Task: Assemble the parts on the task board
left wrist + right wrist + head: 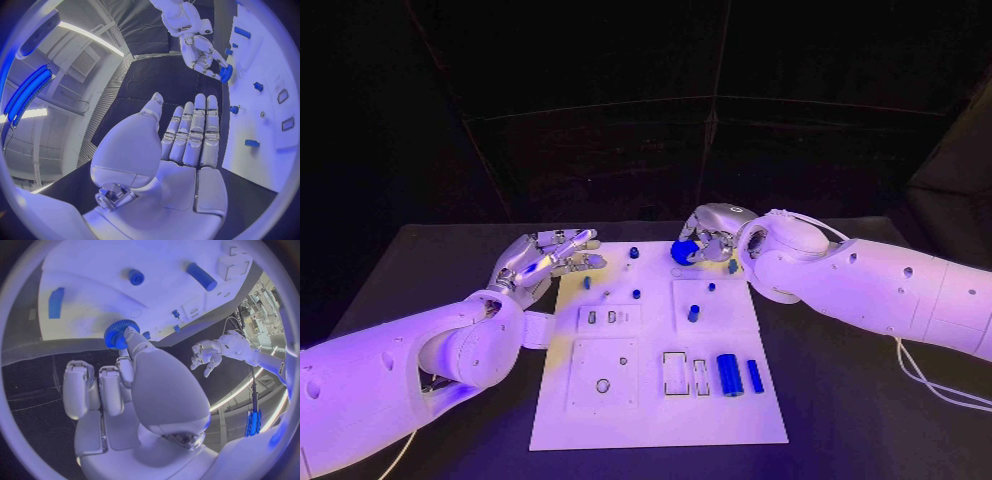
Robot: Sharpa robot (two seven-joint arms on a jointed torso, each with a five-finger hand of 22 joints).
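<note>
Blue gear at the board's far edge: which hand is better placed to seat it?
Right. The right hand already pinches the blue gear over the white board's far end. The left hand is open beside the board, holding nothing.

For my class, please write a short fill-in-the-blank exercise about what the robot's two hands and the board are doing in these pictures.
1. The blue gear is held by the robot's ______ hand.
2. The left hand holds nothing, and its fingers are ______.
3. The gear is held over the ______ end of the task board, away from the robot.
4. The parts lying on the board, such as the cylinder, are coloured ______.

Missing words: right; apart; far; blue
</note>
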